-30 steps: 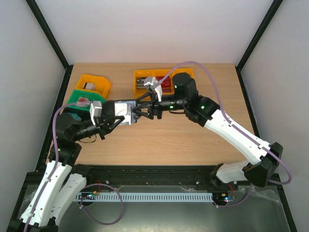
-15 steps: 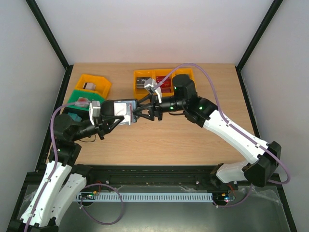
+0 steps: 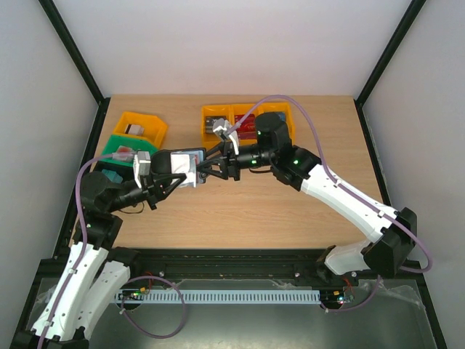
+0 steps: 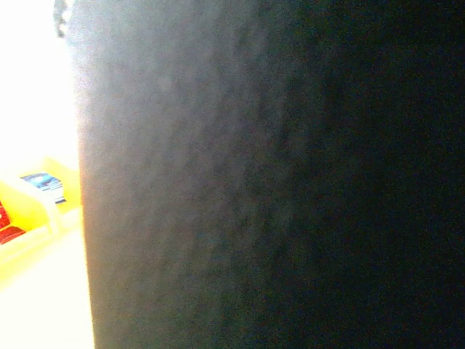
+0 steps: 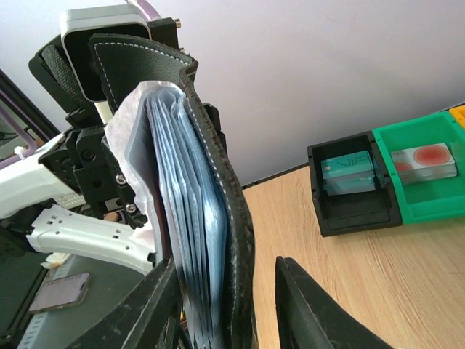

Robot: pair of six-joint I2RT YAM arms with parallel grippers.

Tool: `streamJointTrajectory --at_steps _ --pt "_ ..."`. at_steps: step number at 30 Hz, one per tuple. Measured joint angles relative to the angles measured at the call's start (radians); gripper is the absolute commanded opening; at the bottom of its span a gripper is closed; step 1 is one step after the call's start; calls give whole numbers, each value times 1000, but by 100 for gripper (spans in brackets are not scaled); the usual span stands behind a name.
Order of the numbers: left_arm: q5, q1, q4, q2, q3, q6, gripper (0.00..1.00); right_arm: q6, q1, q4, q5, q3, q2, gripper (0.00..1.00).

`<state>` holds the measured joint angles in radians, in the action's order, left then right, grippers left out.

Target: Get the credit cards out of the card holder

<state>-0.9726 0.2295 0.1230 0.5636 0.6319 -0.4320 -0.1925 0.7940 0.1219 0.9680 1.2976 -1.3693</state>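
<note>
The black card holder hangs in the air over the left half of the table, with my left gripper shut on it. Its dark cover fills the left wrist view and hides the fingers there. In the right wrist view the holder stands on edge, its grey-blue pocket leaves fanned. My right gripper straddles its lower edge, open. One finger lies against the leaves and a gap separates the other from the black cover. I cannot tell any credit cards inside from the leaves. My right gripper meets the holder from the right.
Yellow bins with cards stand at the back centre. Another yellow bin, a green bin and a black bin lie at the left. The black bin holds teal cards, and the green bin a red-dotted card.
My right arm has barely moved, but its jaws have narrowed. The left arm and holder have stayed put.
</note>
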Motion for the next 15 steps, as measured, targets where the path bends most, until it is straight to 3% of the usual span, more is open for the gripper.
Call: streamJointTrajectory --at_steps 6,10,11,13,14,15 --pt "-19 -1 18 0 -12 -3 2 -3 27 -7 -3 0 -16 37" --pt "-26 -1 26 -2 -13 -3 2 0 54 -24 2 3 -29 6" --pt "-24 -2 26 -3 -14 -3 5 -6 58 -29 4 3 -32 2" --pt "-18 -5 23 -7 -18 -5 57 -4 60 -31 10 4 -32 2" --pt "-9 -5 21 -9 -18 2 77 -8 60 -32 7 4 -32 2" --pt "14 -5 13 -12 -18 8 89 -13 61 -31 -8 4 -32 2"
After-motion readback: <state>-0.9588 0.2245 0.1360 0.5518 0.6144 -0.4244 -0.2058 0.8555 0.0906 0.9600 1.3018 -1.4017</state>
